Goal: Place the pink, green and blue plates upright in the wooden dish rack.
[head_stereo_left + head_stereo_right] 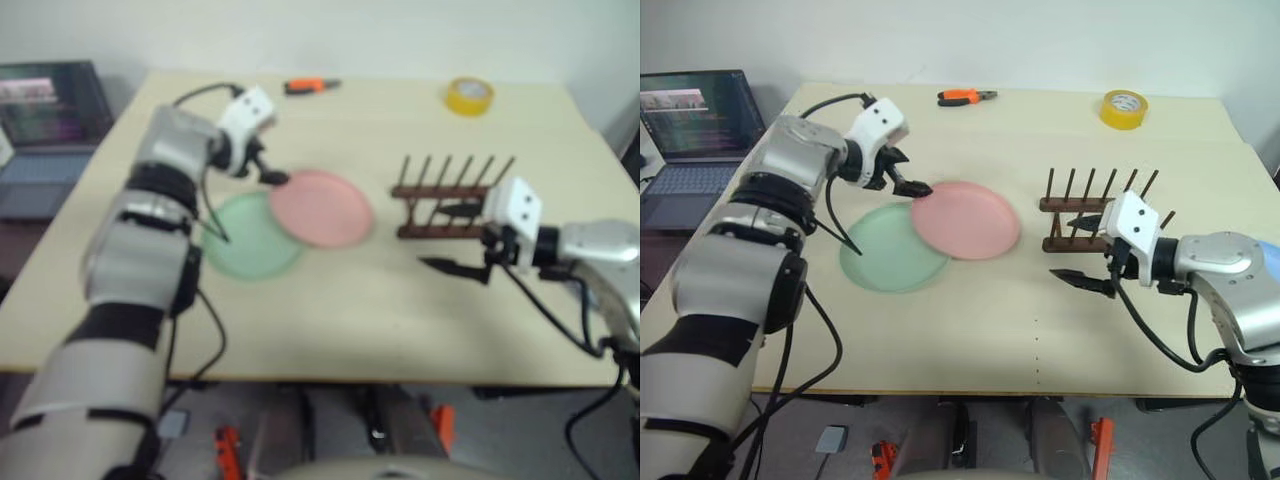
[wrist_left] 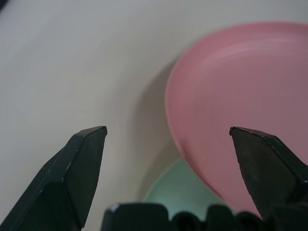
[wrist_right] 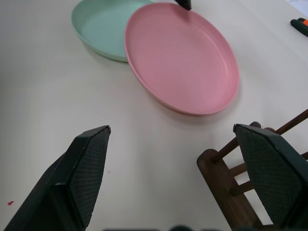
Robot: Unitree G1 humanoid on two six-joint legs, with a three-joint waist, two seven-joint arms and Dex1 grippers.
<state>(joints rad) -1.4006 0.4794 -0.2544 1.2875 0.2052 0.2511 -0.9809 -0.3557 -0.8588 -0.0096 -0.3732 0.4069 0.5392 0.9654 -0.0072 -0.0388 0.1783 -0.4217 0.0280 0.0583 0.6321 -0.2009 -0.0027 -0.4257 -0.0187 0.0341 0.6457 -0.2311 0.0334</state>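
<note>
We are seeing the pink plate (image 1: 966, 220) lying flat mid-table, its left edge overlapping the green plate (image 1: 890, 260) — both well left of the wooden dish rack (image 1: 1095, 212), which is standing with no plate in it. Our left gripper (image 1: 912, 187) is hovering at the pink plate's far-left rim, fingers apart. Our right gripper (image 1: 1088, 252) is hanging just beside the rack's near side — fingers apart, gripping nothing.

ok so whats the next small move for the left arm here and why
Probably ease the open left gripper down over the pink plate's far-left rim and close. It hovers at that rim, the pink plate lies overlapping the green plate, and the wooden dish rack holds no plate.
</note>
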